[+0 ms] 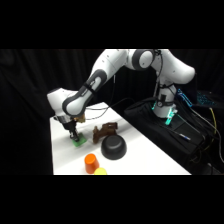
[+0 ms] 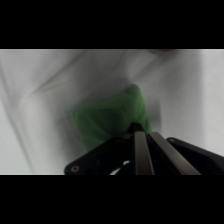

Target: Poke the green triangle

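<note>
Near the table's (image 1: 150,160) front edge: a yellow piece (image 1: 101,171), partly cut off, touching a small orange cylinder (image 1: 90,162) just behind it. Farther back, toward the middle, a black dome (image 1: 113,146), with a dark brown object (image 1: 104,131) right behind it. Toward the left edge, the green triangle (image 1: 78,142), lying flat. Directly on top of it, the gripper (image 2: 140,131), fingers clenched together with nothing between them, tips touching the green surface. At the back right, off the table, a black cloth under the robot's base.

Green triangle (image 2: 111,120) blurred, partly behind claw (image 2: 142,134); contact perhaps, unclear.
</note>
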